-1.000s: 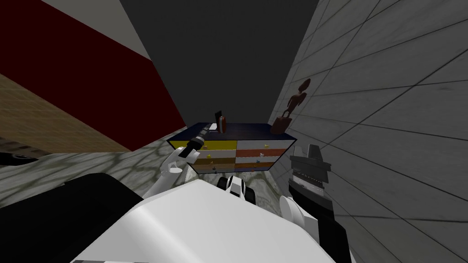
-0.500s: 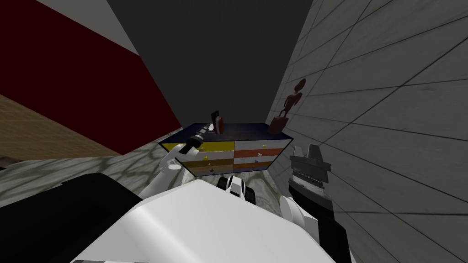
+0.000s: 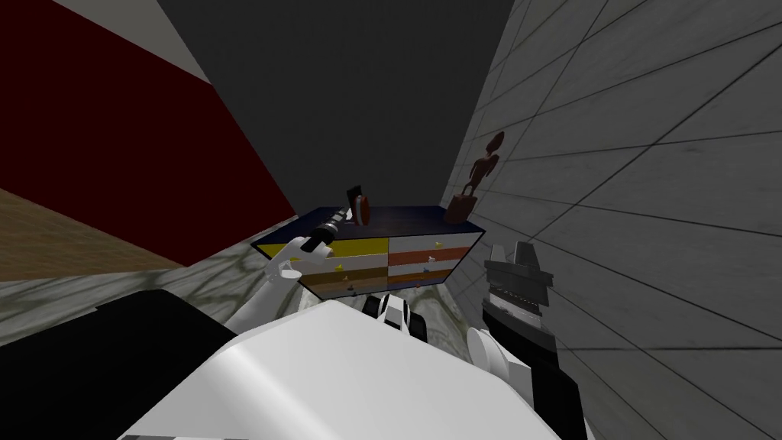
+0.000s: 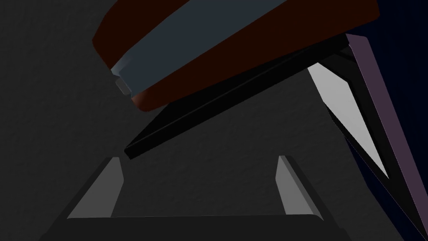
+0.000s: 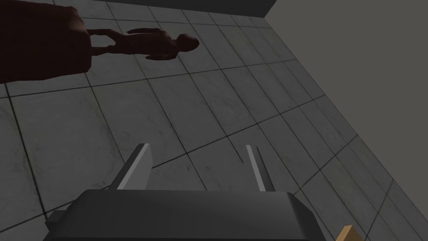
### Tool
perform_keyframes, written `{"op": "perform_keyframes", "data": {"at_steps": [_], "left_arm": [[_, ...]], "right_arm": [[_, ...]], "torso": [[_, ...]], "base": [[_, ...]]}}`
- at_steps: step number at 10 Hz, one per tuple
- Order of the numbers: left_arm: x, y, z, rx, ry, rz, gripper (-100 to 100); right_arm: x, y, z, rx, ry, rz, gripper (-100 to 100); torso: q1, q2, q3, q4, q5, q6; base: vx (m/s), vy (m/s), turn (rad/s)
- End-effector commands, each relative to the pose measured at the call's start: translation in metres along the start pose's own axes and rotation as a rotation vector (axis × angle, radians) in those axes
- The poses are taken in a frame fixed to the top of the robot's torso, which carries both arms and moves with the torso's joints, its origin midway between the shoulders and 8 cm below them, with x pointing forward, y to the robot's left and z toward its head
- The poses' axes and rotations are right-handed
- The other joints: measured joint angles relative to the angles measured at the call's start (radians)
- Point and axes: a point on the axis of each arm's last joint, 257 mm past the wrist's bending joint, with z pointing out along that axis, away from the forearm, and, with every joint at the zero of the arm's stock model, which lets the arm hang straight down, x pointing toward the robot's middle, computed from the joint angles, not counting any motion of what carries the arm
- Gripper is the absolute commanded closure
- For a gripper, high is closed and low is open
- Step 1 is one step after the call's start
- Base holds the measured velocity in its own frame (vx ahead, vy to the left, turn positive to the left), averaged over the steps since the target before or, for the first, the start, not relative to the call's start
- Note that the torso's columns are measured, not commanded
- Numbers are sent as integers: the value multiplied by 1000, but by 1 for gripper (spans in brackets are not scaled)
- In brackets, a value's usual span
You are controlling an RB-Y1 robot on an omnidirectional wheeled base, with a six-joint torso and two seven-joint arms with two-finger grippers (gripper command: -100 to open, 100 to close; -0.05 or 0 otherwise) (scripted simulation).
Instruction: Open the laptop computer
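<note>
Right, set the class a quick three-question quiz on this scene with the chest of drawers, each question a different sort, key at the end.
1. True or false: the left gripper is shut on the laptop.
2. What stands on the chest of drawers at the end nearest the tiled wall? A) a dark statue of a figure B) a lamp C) a vase
3. Fill in: the fingers of the right gripper are ____.

Key: 1 false, its fingers are open, just short of the laptop's black edge; 2 A; 3 open.
</note>
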Motion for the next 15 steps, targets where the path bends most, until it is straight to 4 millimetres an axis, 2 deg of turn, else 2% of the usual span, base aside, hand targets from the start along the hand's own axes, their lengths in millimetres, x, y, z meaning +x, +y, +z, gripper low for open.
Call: {"op": "perform_keyframes", "data": {"at_steps": [1,3,7,12,15], "left_arm": [[-12,11,6,-53,-20,25,-100],[-20,16,8,-80,-32,39,-100],[-48,28,15,-164,-82,84,-100],[-73,34,17,-228,-129,117,-100],[-72,31,18,-222,-126,115,-100]], "right_arm": [[0,0,0,0,0,0,0],[0,0,0,0,0,0,0],[0,0,0,0,0,0,0],[0,0,0,0,0,0,0],[0,0,0,0,0,0,0]], "torso": [[0,1,0,0,0,0],[0,0,0,0,0,0],[0,0,0,0,0,0],[0,1,1,0,0,0],[3,-3,-1,-1,1,0]], "base": [[32,-12,-57],[38,-12,-71],[41,-9,-78],[32,-10,-57],[53,29,-17]]}}
